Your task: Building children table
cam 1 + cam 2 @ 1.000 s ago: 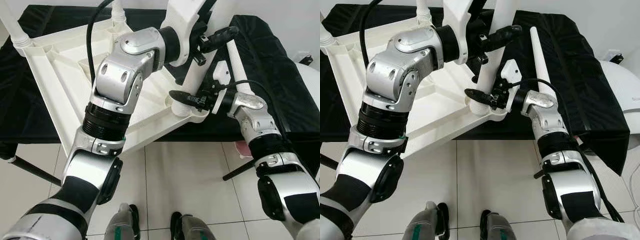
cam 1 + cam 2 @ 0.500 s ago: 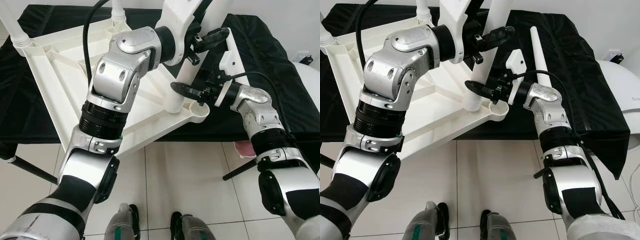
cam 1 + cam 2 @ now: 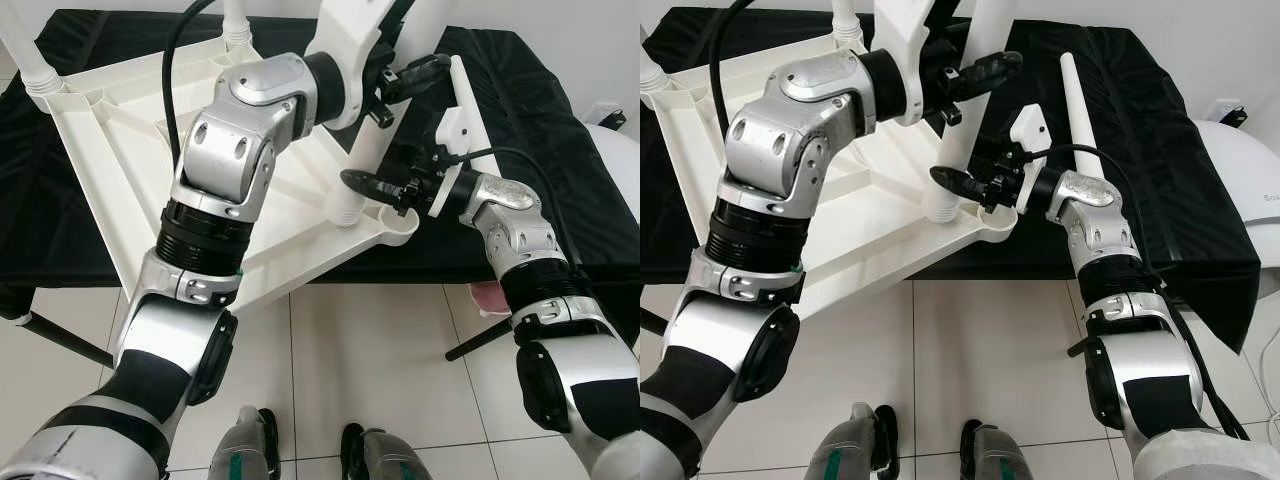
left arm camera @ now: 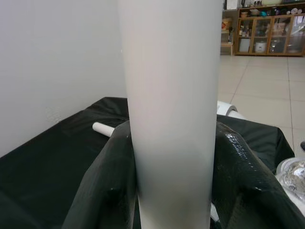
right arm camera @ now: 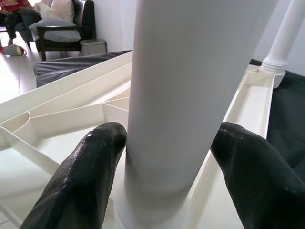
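A white table top [image 3: 120, 150] lies upside down on a black-covered bench. Two legs [image 3: 25, 50] stand in its far corners. Both grippers are shut on another white leg [image 3: 365, 150], which stands tilted. My left gripper [image 3: 405, 75] clamps its upper part, with black fingers [image 4: 105, 191] pressed on both sides. My right gripper [image 3: 360, 190] holds it low down, fingers [image 5: 95, 157] flanking the shaft. The leg's ribbed lower end rests on the table's underside just beside the near corner socket [image 3: 400, 222], which shows as a hollow cup.
One loose white leg [image 3: 470, 110] lies on the black cloth [image 3: 540, 150] to the right of the table top. A white rounded object [image 3: 620, 150] sits at the far right. Tiled floor and my feet [image 3: 250, 445] are below the bench edge.
The held leg's lower end shifted left, off the near corner socket, and the cup now shows. The right gripper barely moved. Little has moved in the last half second.
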Tool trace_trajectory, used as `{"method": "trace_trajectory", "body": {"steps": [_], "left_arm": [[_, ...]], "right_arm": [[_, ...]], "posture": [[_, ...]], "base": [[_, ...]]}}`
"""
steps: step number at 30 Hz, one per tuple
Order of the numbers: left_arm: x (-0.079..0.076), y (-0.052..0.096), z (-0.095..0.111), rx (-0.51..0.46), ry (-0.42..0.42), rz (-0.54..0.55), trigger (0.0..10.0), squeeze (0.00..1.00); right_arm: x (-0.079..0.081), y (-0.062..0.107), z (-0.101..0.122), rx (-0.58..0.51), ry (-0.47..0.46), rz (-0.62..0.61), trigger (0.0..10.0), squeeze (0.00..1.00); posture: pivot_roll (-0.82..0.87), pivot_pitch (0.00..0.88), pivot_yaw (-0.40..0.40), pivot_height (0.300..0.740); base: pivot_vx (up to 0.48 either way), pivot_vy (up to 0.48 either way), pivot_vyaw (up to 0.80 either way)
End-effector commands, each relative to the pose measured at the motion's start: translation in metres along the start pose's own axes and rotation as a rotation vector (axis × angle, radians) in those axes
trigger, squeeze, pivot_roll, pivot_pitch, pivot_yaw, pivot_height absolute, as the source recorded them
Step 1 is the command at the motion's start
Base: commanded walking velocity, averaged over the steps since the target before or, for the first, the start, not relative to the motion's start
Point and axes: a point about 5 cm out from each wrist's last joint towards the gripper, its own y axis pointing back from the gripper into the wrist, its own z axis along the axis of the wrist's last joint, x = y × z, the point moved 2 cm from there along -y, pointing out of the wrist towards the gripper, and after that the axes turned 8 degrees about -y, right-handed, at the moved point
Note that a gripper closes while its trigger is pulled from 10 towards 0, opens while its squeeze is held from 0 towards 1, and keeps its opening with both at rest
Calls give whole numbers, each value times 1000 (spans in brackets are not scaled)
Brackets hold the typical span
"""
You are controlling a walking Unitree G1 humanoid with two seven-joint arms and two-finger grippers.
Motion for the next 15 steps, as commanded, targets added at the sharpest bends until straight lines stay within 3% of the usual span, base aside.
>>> {"method": "trace_trajectory", "body": {"steps": [1, 15], "left_arm": [[4, -2, 10, -26, -29, 57, 10000, 0], [-3, -4, 16, -35, -37, 29, 10000, 0]], "right_arm": [[2, 2, -11, 28, -31, 7, 10000, 0], [5, 2, -7, 33, -93, 109, 10000, 0]], "posture": [[-14, 165, -82, 740], [-5, 173, -79, 740]], "base": [[0, 0, 0], [0, 0, 0]]}}
